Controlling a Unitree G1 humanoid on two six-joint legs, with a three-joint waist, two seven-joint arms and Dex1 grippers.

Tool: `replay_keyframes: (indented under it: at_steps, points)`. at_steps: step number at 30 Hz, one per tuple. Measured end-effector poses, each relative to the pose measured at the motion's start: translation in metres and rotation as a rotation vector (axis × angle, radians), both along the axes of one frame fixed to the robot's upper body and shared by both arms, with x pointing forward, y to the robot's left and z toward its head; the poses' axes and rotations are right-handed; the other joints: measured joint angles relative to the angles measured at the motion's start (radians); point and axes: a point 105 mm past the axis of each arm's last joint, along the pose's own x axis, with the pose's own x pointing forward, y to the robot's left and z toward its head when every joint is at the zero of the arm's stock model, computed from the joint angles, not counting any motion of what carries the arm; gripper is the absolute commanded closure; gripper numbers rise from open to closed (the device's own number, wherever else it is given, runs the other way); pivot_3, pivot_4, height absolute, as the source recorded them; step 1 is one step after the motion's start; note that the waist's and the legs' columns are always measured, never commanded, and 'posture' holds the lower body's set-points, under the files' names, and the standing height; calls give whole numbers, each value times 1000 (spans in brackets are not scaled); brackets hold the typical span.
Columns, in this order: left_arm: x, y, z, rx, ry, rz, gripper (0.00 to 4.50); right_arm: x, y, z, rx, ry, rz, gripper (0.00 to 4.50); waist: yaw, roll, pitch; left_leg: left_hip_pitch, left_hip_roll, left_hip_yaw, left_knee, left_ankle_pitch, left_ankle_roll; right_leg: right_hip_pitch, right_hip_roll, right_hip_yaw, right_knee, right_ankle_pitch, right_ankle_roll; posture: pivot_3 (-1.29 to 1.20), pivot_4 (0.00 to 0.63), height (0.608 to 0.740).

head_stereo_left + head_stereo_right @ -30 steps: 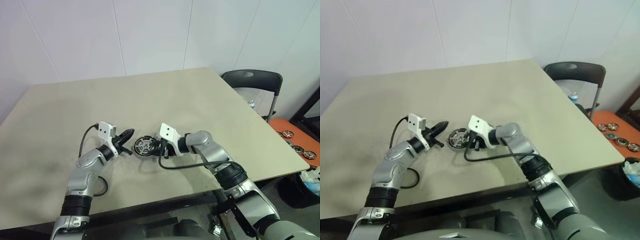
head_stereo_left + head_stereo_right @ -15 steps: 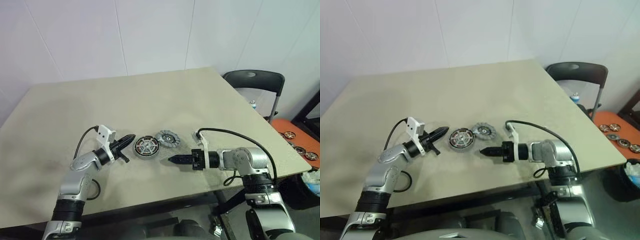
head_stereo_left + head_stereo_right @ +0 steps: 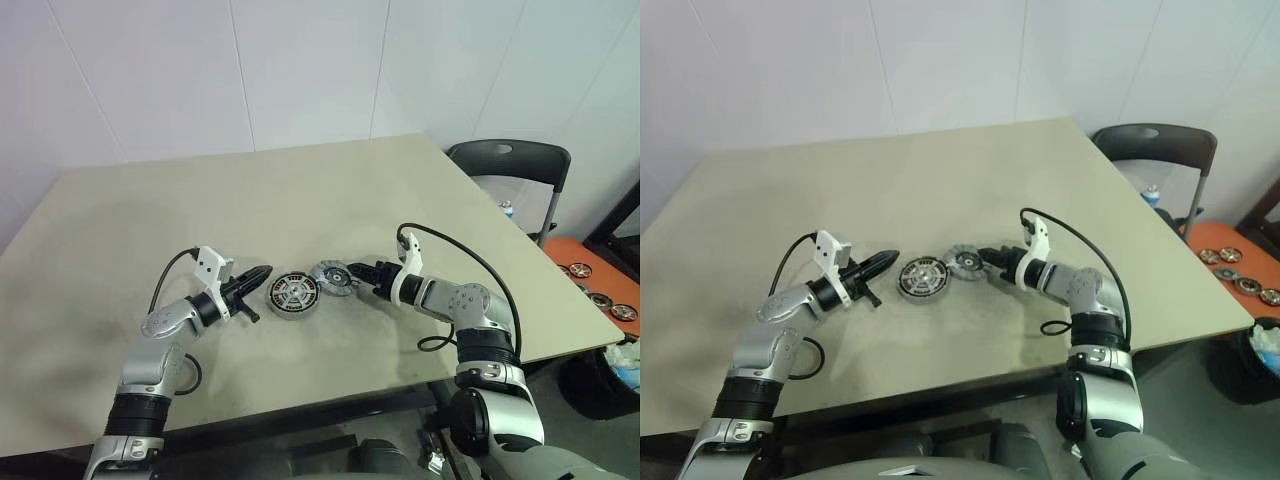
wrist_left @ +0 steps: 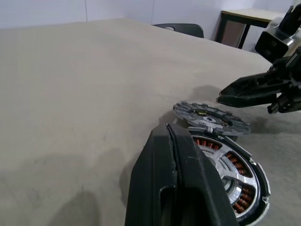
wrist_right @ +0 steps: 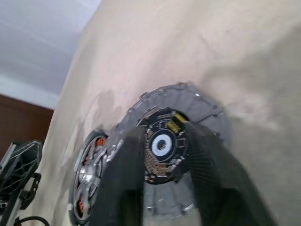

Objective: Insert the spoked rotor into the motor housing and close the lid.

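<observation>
Lid (image 3: 333,277) just right of motor housing (image 3: 292,294)

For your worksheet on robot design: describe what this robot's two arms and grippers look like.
Both arms are silver-grey metal with black joint bands. Each wrist carries a small white camera block and a looping black cable. The left gripper and right gripper each end in two tapered black fingers.

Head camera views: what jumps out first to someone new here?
Two round motor parts sit side by side mid-way along the beige table: a dark ring-shaped motor housing with copper windings and, at its right, a grey notched-edge metal lid. The right gripper reaches the lid, its black fingers just above its right edge, while the left gripper, fingers shut, points at the housing's left side.
</observation>
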Motion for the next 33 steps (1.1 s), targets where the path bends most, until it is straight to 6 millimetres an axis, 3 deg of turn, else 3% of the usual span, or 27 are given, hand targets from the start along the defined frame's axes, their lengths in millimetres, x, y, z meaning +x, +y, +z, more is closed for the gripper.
replay_keyframes:
  at_steps: [4, 8, 10, 14, 18, 27, 33]
  points:
    - [0, 2, -2, 9, 5, 4, 4500, -7, 12, 7, 92, 22, 61, 3782, -1, 0, 0, 0, 0, 0, 0, 0, 0, 0, 0, 0, 1, 0, 0, 0, 0, 740]
    - [0, 2, -2, 14, 2, 5, 4500, -12, 18, 32, 246, -7, 134, 3611, 0, 0, 0, 0, 0, 0, 0, 0, 0, 0, 0, 0, 1, 0, 0, 0, 0, 740]
    - [0, 2, -2, 18, -2, 6, 4500, -13, 15, 43, 267, -37, 159, 3173, 2, 0, 0, 0, 0, 0, 1, 0, 0, 0, 0, 0, 1, 0, 0, 0, 0, 740]
    - [1, 2, -2, 21, -6, 7, 4500, -24, 14, 53, 259, -48, 243, 1853, 4, 0, 0, 0, 0, 0, 0, 0, 0, 0, 0, 0, 0, 0, 0, 0, 0, 740]
    - [1, 2, -6, 19, 7, 11, 4500, -44, 25, 35, 206, 42, 331, 525, 2, 0, 0, 0, 0, 0, 1, 0, 0, 0, 0, 0, 1, 0, 0, 0, 0, 740]
    - [3, 2, -6, 24, 9, 12, 4500, -39, 27, -3, 81, 160, 232, 525, 5, 0, 0, 0, 0, 0, 1, 0, 0, 0, 0, 0, 1, 0, 0, 0, 0, 740]
    - [4, 1, -4, 28, 1, 11, 4500, -37, 27, -4, 68, 157, 221, 525, 4, 0, 0, 2, 0, 0, 2, 0, 0, 2, 0, 0, 2, 0, 0, 0, 0, 740]
